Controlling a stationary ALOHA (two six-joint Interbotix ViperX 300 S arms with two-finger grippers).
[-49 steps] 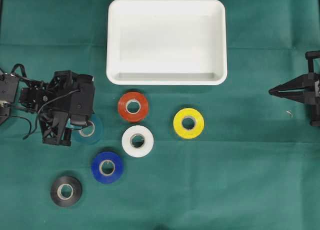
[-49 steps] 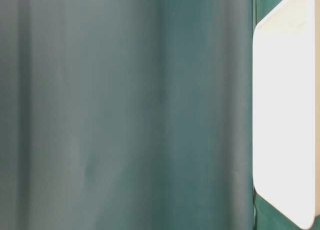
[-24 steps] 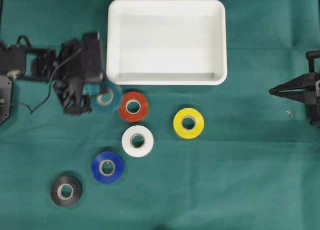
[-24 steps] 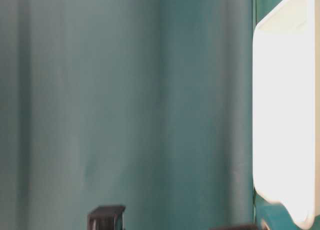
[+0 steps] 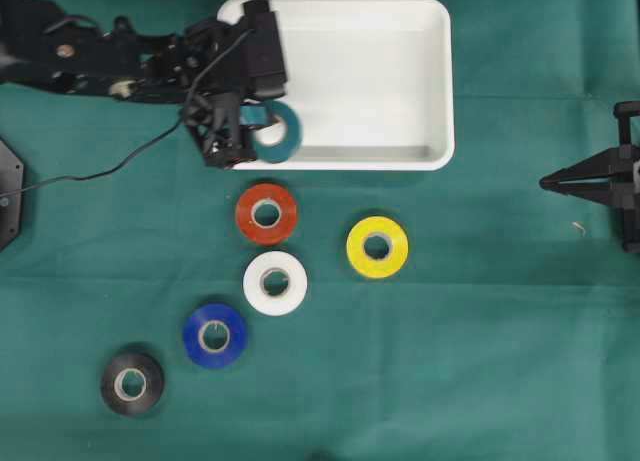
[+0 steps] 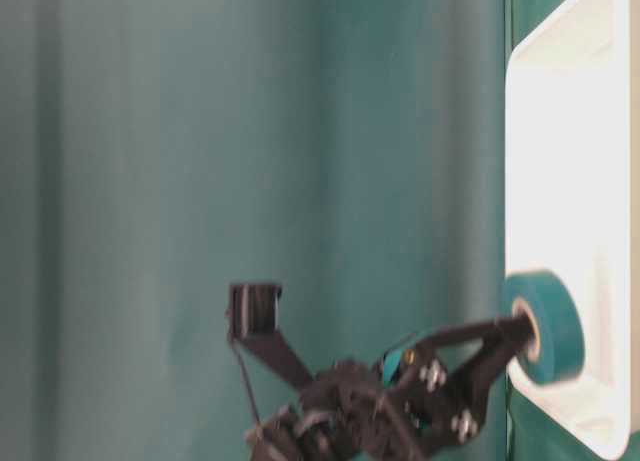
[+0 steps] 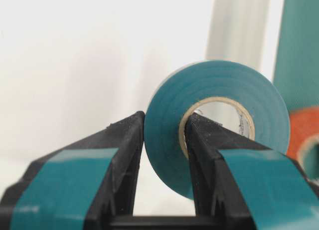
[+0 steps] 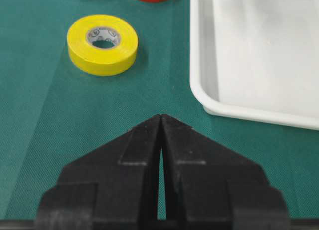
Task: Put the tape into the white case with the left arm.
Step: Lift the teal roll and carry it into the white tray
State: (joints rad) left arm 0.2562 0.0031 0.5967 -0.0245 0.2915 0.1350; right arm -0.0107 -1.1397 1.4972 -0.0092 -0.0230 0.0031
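Left gripper (image 7: 164, 127) pinching teal tape roll (image 7: 219, 90) wall, one finger through core, holding it over white case (image 5: 400, 41) corner. Right gripper (image 8: 160, 121) resting closed, empty.

A dark green cloth worktop (image 5: 480, 361) carried a plain white rectangular plastic case (image 5: 440, 81) and glossy tape rolls: teal (image 5: 277, 133), red-orange (image 5: 266, 214), yellow (image 5: 377, 246), white (image 5: 275, 282), blue (image 5: 214, 335), black (image 5: 132, 383). Their cores looked pale, perhaps cardboard.

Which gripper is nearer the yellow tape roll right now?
Left, though not by much. The left gripper is up-left of the yellow tape roll, holding the teal tape roll over the white case. The right gripper idles at the table's right edge.
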